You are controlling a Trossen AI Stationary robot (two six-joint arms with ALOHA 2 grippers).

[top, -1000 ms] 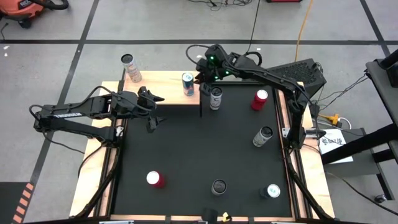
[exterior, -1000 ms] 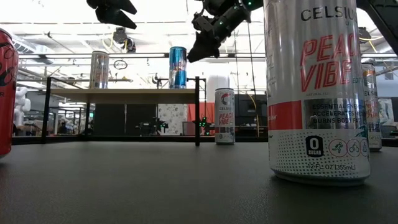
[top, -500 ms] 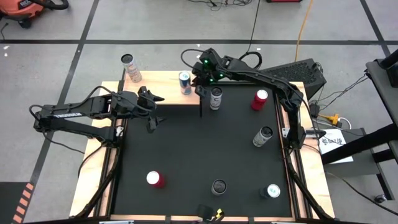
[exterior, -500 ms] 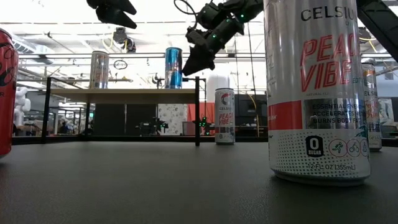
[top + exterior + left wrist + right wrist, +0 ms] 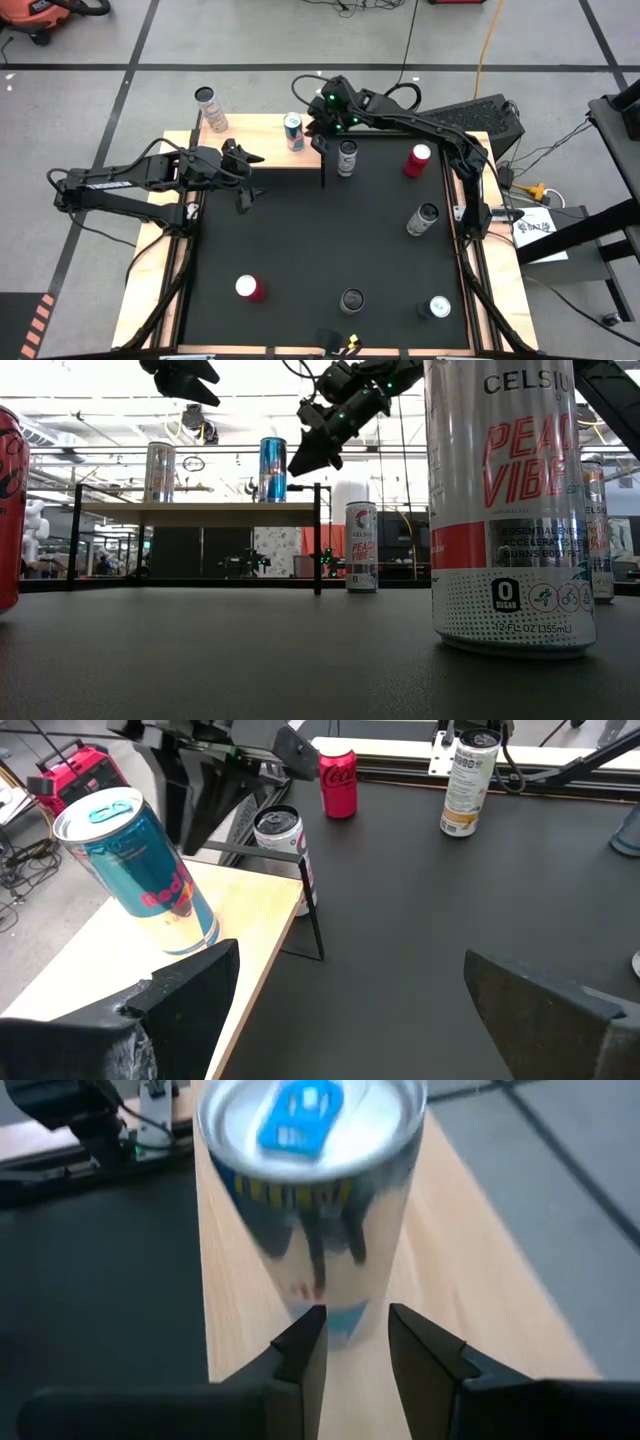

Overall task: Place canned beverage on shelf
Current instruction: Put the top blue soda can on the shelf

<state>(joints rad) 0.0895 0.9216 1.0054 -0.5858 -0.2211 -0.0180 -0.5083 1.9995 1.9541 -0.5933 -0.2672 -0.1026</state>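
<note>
Fingers (image 5: 300, 1355) of the right gripper (image 5: 355, 1342) stand slightly apart with a narrow gap, tips just short of the blue can (image 5: 312, 1190); whether they touch it cannot be told. Blue can (image 5: 293, 131) stands upright on the shelf (image 5: 262, 150), near its right end, tab on top. Right gripper (image 5: 318, 128) sits just beside the can in the high view, the arm reaching in from the table's right side. Low view: gripper (image 5: 303, 457) slants down toward the can (image 5: 272, 469), close to it.

Second can (image 5: 211, 110), silver, upright at the shelf's far left corner. Left gripper (image 5: 248, 170) hovers beside the shelf's left part, fingers (image 5: 180, 990) wide apart, holding nothing.

On the black table (image 5: 300, 250): silver can (image 5: 346, 157) just right of the shelf's leg, red can (image 5: 417, 159), more cans near the front.
</note>
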